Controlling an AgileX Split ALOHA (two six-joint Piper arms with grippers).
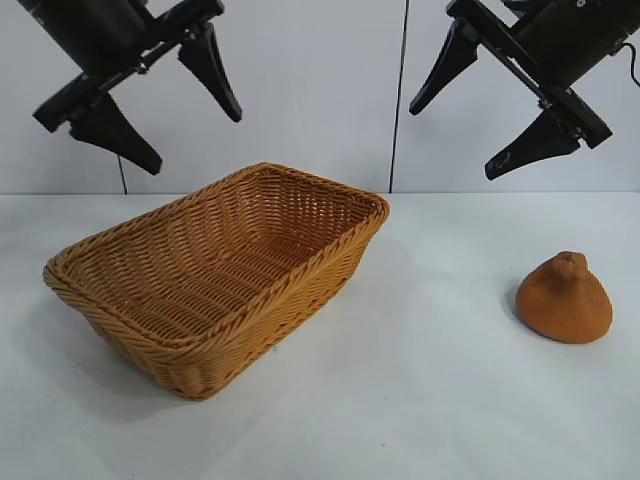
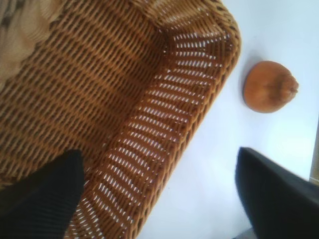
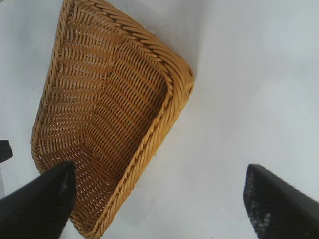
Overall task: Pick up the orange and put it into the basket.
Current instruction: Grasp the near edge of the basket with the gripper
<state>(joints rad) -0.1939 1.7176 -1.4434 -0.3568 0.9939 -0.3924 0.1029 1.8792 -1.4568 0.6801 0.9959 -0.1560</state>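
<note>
A: Item 1?
B: The basket (image 1: 215, 275), woven wicker, on the white bench (image 1: 420, 400), nothing inside it.
A: Item 2?
B: The orange (image 1: 564, 298), on the bench well apart from the basket, toward the right arm's side.
A: The 2 grippers?
B: Left gripper (image 1: 155, 100) raised above the basket, fingers wide, holding nothing. Right gripper (image 1: 470, 110) raised, fingers wide, holding nothing.

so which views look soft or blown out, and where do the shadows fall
Exterior view: sharp, evenly lit; the basket and the orange cast only faint, soft shadows on the table. Left wrist view: soft overall, table washed out near white, the near pincer fingers blurred. Right wrist view: basket crisp, finger edges soft.
</note>
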